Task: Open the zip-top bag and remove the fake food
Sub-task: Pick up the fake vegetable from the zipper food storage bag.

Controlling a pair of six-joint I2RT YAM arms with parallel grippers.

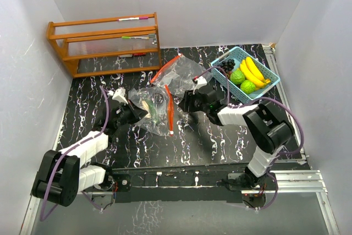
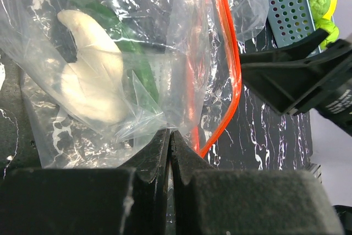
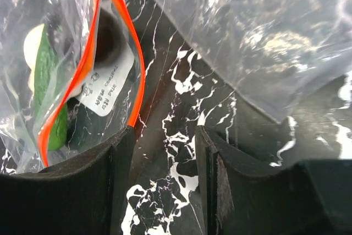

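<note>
My left gripper (image 2: 169, 136) is clamped on the zip-top bag (image 1: 159, 103) mid-table (image 1: 192, 141), a green vegetable (image 2: 144, 75) inside. My right gripper (image 3: 165, 136) stands apart beside its orange zip (image 3: 133, 42). The bananas (image 1: 253, 70) lie in the basket (image 1: 258, 63) at the far right corner.

The left arm (image 1: 91, 142) is leaning forward and low, the left gripper (image 2: 169, 134) pinching its jaws tight on the bag (image 2: 181, 42). The right arm (image 1: 267, 130) is reaching out, forearm pointing inward, the right gripper (image 3: 165, 133) hovering with jaws parted, gripping nothing.
</note>
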